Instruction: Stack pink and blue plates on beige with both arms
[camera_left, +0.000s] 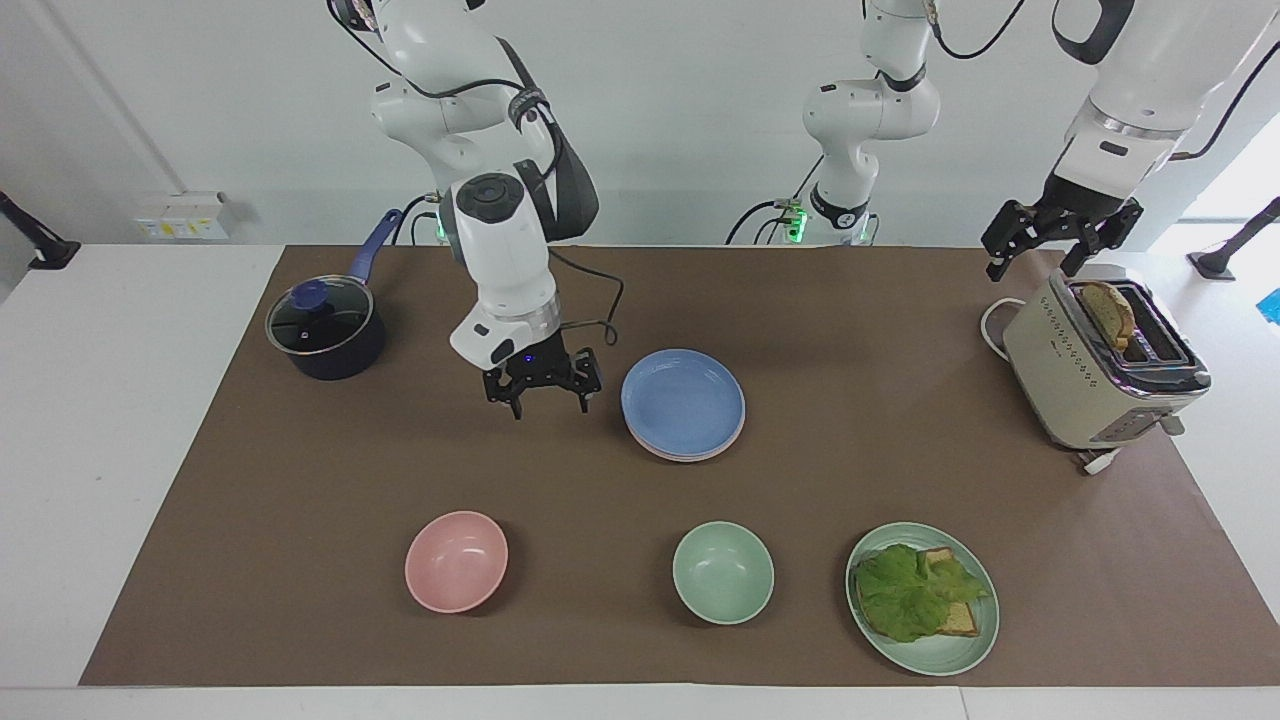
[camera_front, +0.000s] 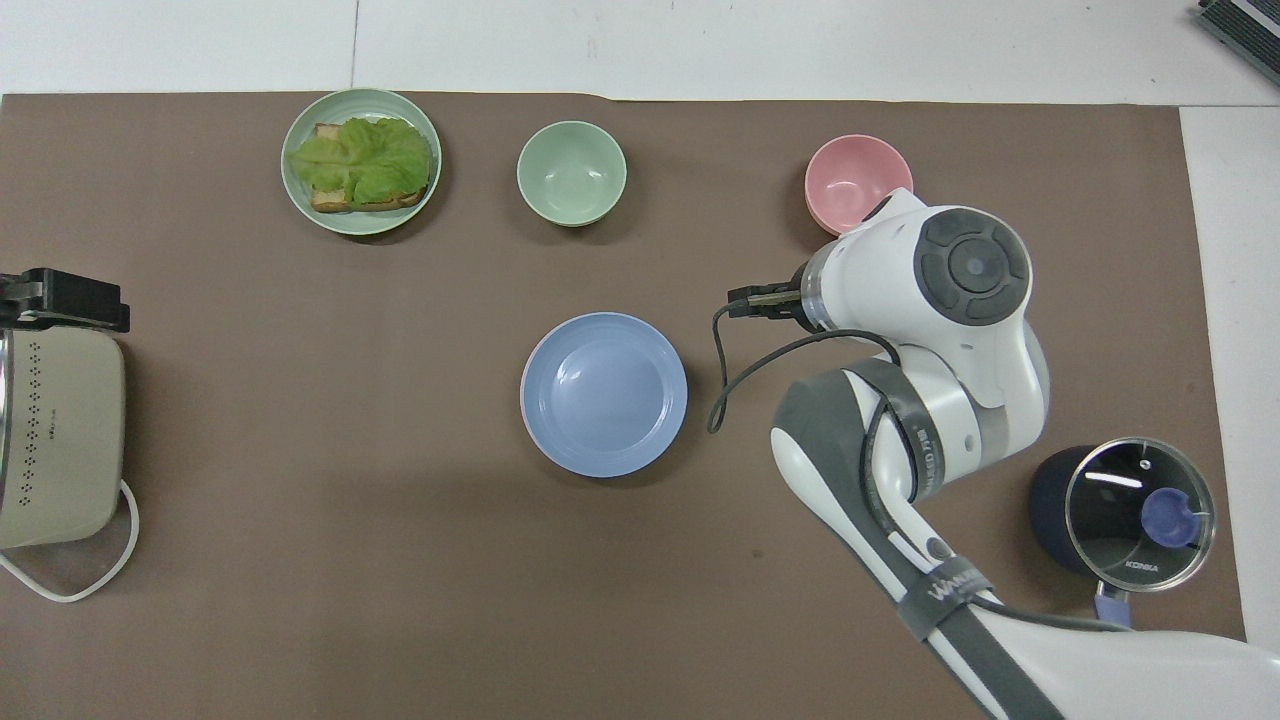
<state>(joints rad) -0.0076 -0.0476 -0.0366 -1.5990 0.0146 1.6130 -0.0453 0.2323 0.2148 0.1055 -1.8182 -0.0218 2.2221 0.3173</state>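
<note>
The blue plate (camera_left: 683, 402) (camera_front: 603, 393) lies on top of a stack in the middle of the mat. Only a thin rim of the pink plate (camera_left: 690, 456) shows under it. The beige plate is hidden beneath them. My right gripper (camera_left: 540, 388) hangs open and empty well above the mat, beside the stack toward the right arm's end, touching no plate. The overhead view hides part of that gripper under its own wrist. My left gripper (camera_left: 1035, 255) (camera_front: 62, 300) waits open over the toaster's end farthest from the robots.
A beige toaster (camera_left: 1100, 370) with a bread slice stands at the left arm's end. A lidded dark pot (camera_left: 325, 330) sits at the right arm's end. Farther from the robots are a pink bowl (camera_left: 456, 561), a green bowl (camera_left: 722, 572) and a green plate (camera_left: 922, 597) with lettuce and toast.
</note>
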